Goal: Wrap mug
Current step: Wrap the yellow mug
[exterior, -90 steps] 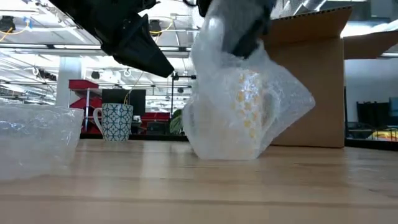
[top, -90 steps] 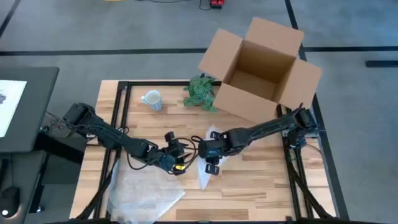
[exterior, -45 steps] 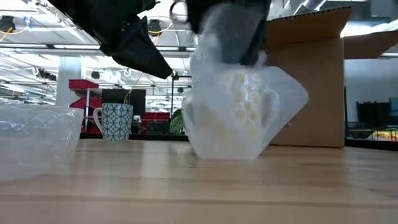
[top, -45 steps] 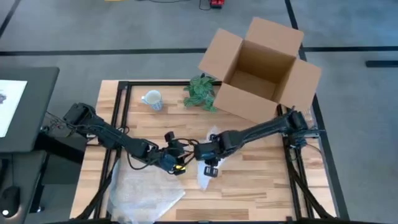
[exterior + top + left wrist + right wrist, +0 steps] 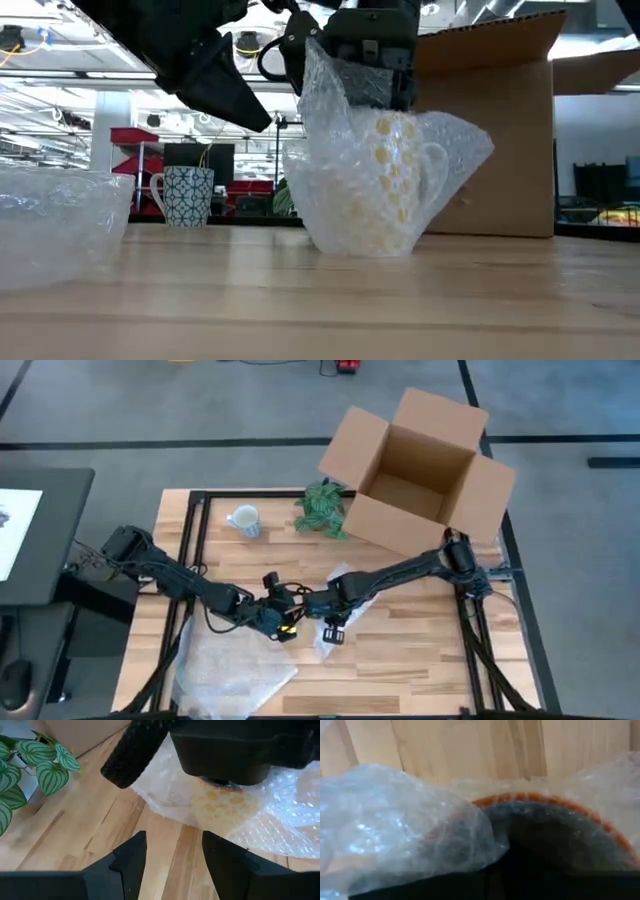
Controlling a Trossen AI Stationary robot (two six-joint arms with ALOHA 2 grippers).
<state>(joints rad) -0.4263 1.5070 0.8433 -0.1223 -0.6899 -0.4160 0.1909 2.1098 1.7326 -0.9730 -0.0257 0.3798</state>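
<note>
1. Mug, pale with yellow dots and an orange rim, stands upright near the middle of the wooden desk, half swathed in a sheet of bubble wrap that rises around it.
2. Right gripper sits directly over the mug, its fingers closed on the upper edge of the bubble wrap, which hangs from them in a peak.
3. Left gripper hovers just beside the bundle, on the side away from the box; its fingers stand moderately apart and hold nothing, bare wood showing between them.
4. Second mug, white with a teal lattice pattern, stands apart near the far edge of the desk.
5. Small striped-leaf plant sits between that mug and an open cardboard box at the far right corner.
6. Spare bubble wrap sheet lies crumpled at the near left of the desk.
</note>
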